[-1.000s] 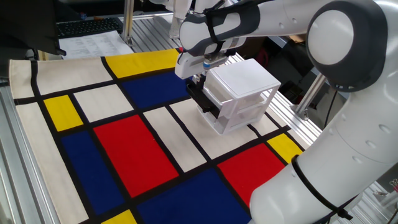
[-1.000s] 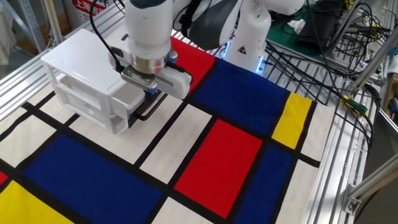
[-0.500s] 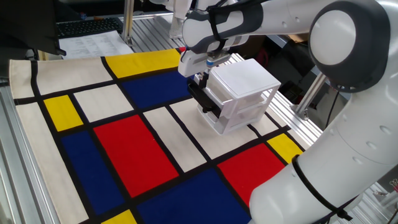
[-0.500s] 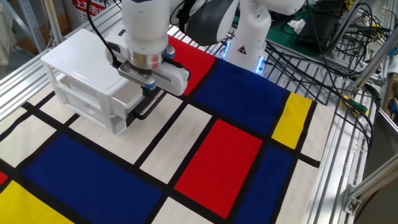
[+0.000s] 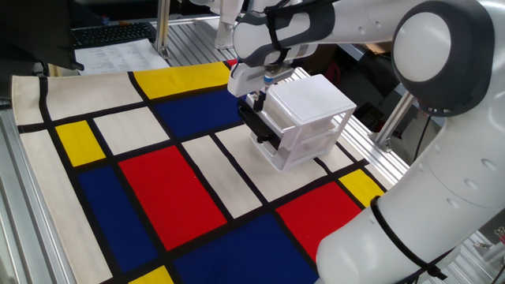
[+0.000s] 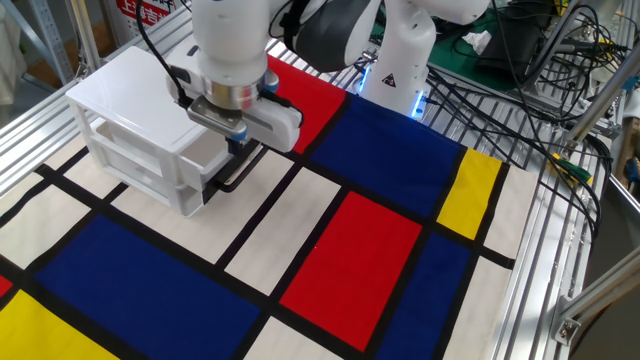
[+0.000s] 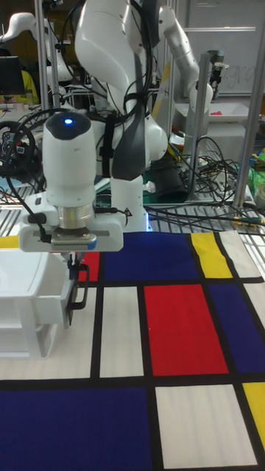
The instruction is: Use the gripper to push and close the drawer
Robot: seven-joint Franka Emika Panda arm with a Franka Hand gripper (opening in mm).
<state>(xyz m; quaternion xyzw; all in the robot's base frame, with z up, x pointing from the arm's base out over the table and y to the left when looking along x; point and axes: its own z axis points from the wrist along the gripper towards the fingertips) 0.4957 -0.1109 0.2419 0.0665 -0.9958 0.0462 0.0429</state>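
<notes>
The drawer [image 6: 207, 152] is the top tray of a small white cabinet [image 6: 125, 95] and sticks out only a little. Its black front panel [image 5: 257, 126] faces the patterned mat. My gripper [image 6: 237, 144] hangs under the white wrist, right at the drawer's front edge, fingers together with nothing between them. From the opposite side, the gripper [image 5: 256, 98] sits just above the panel, against the cabinet's upper front corner. In the tall view, the gripper [image 7: 73, 268] stands over the black panel [image 7: 74, 294], with the cabinet [image 7: 22, 294] to its left.
A mat of red, blue, yellow and white blocks [image 6: 360, 240] covers the table. The arm's base [image 6: 400, 60] stands behind the cabinet, with a tangle of cables [image 6: 540, 60] beyond it. Metal rails [image 6: 540, 270] edge the table. Papers and a keyboard [image 5: 110, 35] lie at the far end.
The gripper has barely moved, and the drawer's black front has stayed where it was.
</notes>
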